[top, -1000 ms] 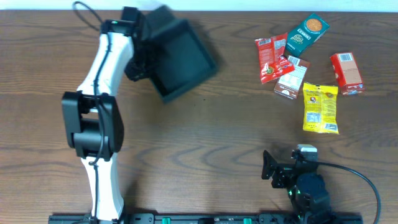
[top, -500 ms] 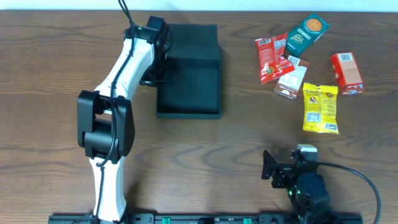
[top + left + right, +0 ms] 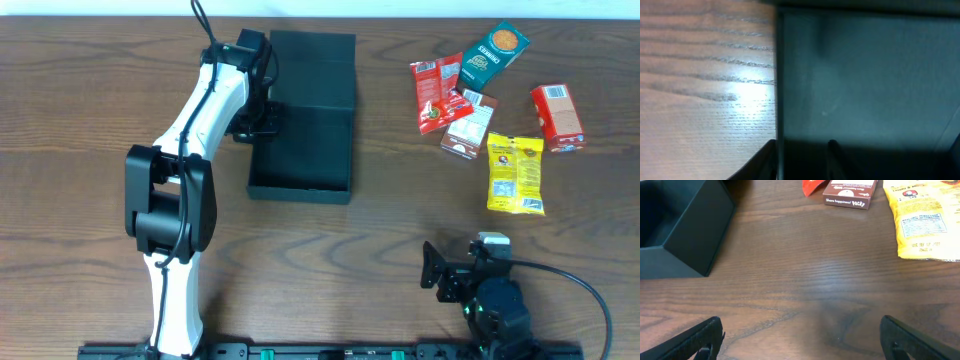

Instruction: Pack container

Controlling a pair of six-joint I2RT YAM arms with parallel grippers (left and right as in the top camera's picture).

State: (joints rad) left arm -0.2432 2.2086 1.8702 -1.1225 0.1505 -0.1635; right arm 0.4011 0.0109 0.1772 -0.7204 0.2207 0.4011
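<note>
The container (image 3: 305, 140), a dark teal-black box, lies flat at the back centre-left with its flap lid (image 3: 312, 60) laid open toward the far edge. My left gripper (image 3: 262, 118) straddles the box's left wall. In the left wrist view the container (image 3: 865, 75) fills the right part of the frame; my left gripper (image 3: 802, 150) has one finger outside against the wall and the other inside, a gap away, so the jaws stand a little open. My right gripper (image 3: 435, 268) rests near the front edge, wide open (image 3: 800, 340) over bare wood. The container's corner (image 3: 675, 225) shows in the right wrist view.
Snacks lie at the back right: a red packet (image 3: 435, 92), a teal packet (image 3: 493, 50), a brown Pocky box (image 3: 468, 125), a red carton (image 3: 556, 117) and a yellow bag (image 3: 516, 173). The Pocky box (image 3: 850, 191) and yellow bag (image 3: 927, 215) lie ahead of my right gripper.
My left arm swung the container from a tilted pose at the left to lie square on the table, and its jaws have loosened off the wall. The right arm has not moved.
</note>
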